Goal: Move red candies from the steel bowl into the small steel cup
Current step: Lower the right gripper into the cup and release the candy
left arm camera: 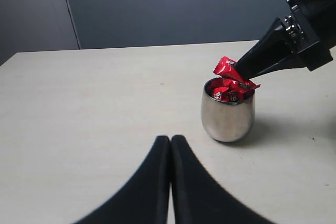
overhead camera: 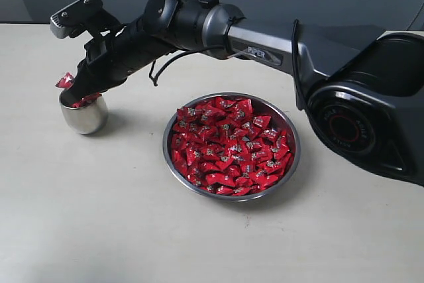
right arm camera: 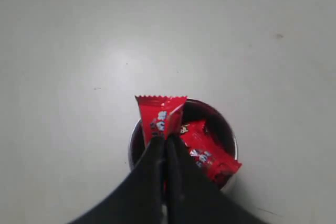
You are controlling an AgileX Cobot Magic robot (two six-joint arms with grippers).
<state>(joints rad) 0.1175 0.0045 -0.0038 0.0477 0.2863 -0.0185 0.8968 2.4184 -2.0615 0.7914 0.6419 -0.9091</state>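
Observation:
The steel bowl (overhead camera: pixel 288 138) sits mid-table, heaped with red candies (overhead camera: pixel 228 144). At the left stands the small steel cup (overhead camera: pixel 84 116), also seen as the cup (left arm camera: pixel 227 116) and the cup (right arm camera: pixel 231 132), with red candies (left arm camera: pixel 231 92) inside. My right gripper (overhead camera: pixel 69 92) reaches across and hangs right over the cup's mouth, shut on a red candy (right arm camera: pixel 159 115) that sticks out past its tips (right arm camera: pixel 167 139); the same candy (left arm camera: pixel 227 67) shows above the rim. My left gripper (left arm camera: pixel 170 139) is shut and empty, high over the table a short way from the cup.
The right arm's black body (overhead camera: pixel 358 91) spans the table above the bowl's far side. A grey wall (left arm camera: pixel 184 3) rises behind the table's far edge. Bare pale tabletop (overhead camera: pixel 99 217) lies in front of cup and bowl.

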